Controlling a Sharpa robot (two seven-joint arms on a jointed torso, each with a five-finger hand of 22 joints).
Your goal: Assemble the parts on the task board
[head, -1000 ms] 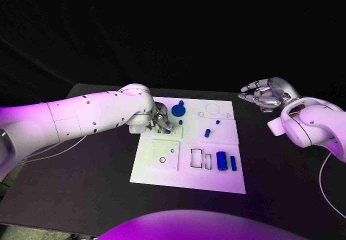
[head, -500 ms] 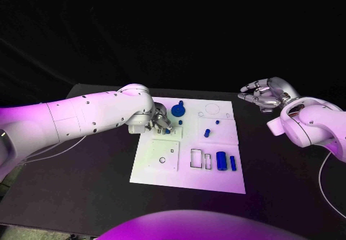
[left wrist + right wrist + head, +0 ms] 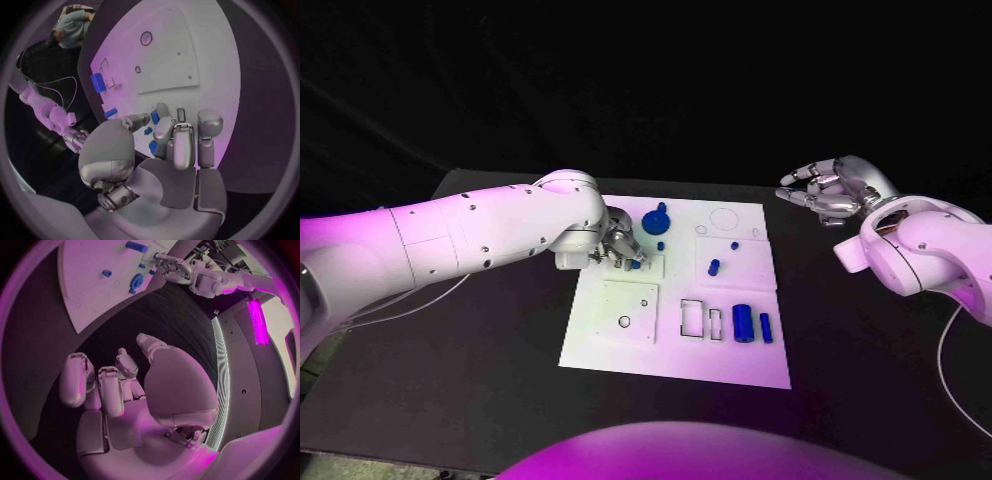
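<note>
The white task board lies in the middle of the black table. My left hand hovers over its far left part, and thumb and a finger are open above a small blue part, which the left wrist view shows as a blue part between the fingertips. A round blue piece and a tiny blue piece sit just beyond the hand. A blue peg stands mid-board. Two blue blocks lie near the right edge. My right hand hangs off the board at the far right, fingers curled, holding nothing.
A square white plate with a small ring mark sits on the board's near left, with rectangular slots beside it. Ring outlines mark the far right corner. Bare black table surrounds the board.
</note>
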